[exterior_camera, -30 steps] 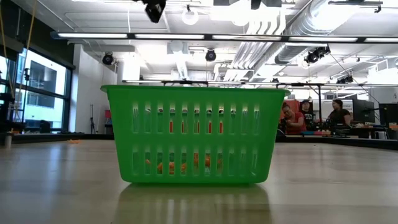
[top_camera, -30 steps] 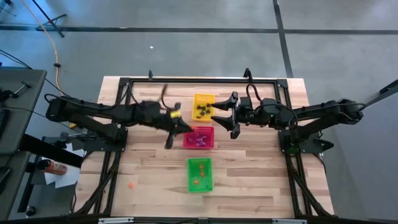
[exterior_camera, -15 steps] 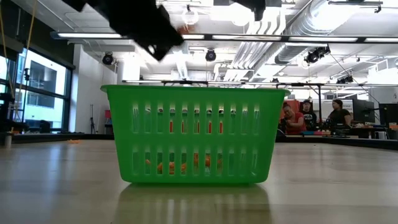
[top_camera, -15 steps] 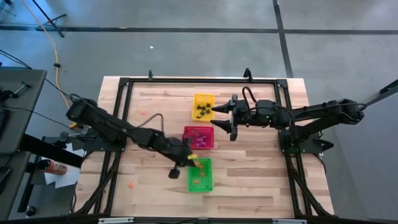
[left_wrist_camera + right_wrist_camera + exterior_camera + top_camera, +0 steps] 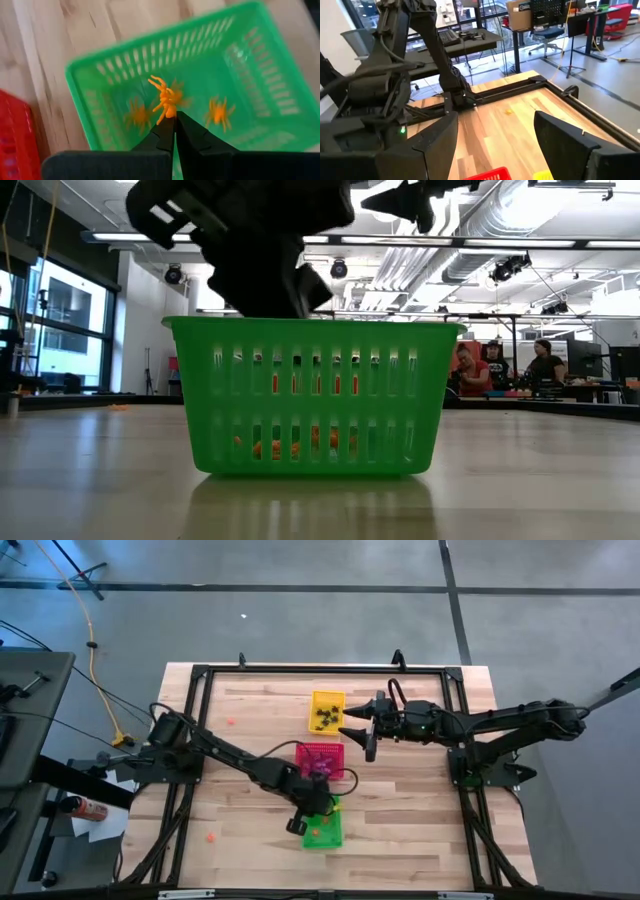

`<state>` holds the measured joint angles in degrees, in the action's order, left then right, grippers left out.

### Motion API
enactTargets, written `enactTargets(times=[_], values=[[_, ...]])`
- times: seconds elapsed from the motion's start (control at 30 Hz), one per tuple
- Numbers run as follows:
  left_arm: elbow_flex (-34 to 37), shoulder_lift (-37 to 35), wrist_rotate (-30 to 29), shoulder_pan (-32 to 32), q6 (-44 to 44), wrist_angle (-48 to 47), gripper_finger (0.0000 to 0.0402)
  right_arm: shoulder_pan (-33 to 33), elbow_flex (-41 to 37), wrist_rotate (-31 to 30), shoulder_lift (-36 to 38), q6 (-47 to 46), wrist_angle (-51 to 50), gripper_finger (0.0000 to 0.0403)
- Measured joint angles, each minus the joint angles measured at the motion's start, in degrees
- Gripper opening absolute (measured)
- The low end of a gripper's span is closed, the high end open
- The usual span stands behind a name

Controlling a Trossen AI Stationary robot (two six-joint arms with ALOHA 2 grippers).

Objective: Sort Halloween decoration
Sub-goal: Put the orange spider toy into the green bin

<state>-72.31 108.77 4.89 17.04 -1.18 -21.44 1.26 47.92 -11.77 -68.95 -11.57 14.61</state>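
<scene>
- High view: the left gripper (image 5: pixel 312 812) hung over the far-left part of the green rectangular mesh basket (image 5: pixel 326 833), the closest of three baskets in a row on the pale wooden table (image 5: pixel 240 860). The right gripper (image 5: pixel 357 727) hovered just right of the yellow mesh basket (image 5: pixel 336 700), which held black trinkets (image 5: pixel 323 718); the red mesh basket (image 5: pixel 330 749) held purple-pink ones (image 5: pixel 320 768). Two stray orange trinkets (image 5: pixel 211 836) lay on the table, well apart from the baskets.
- Low view: orange pieces (image 5: pixel 295 445) showed through the green basket's slots, with the dark left arm just above its rim.
- Left wrist view: the left gripper's fingertips (image 5: pixel 167 127) were pinched together on a small orange plastic spider (image 5: pixel 165 97) by its body, above three more spiders (image 5: pixel 218 111) on the basket floor.
- Right wrist view: the right gripper's fingers (image 5: pixel 570 137) stood wide apart and held nothing.
- Judgement: the spider looked very light with thin, springy legs, so a grip on the body seemed surer than one on a leg.
</scene>
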Motion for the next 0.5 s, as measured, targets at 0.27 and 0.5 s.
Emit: enactTargets(times=[0.27, 0.5], values=[[-2.0, 3.0, -0.5, 0.0, 2.0, -1.7, 0.0, -0.1, 0.0, 0.1, 0.0, -0.4, -2.4, 0.0257], [-2.0, 3.0, -0.7, 0.0, 2.4, -3.2, 0.0013, -0.2, 0.0, 0.2, 0.0, -0.4, -2.9, 0.0257]])
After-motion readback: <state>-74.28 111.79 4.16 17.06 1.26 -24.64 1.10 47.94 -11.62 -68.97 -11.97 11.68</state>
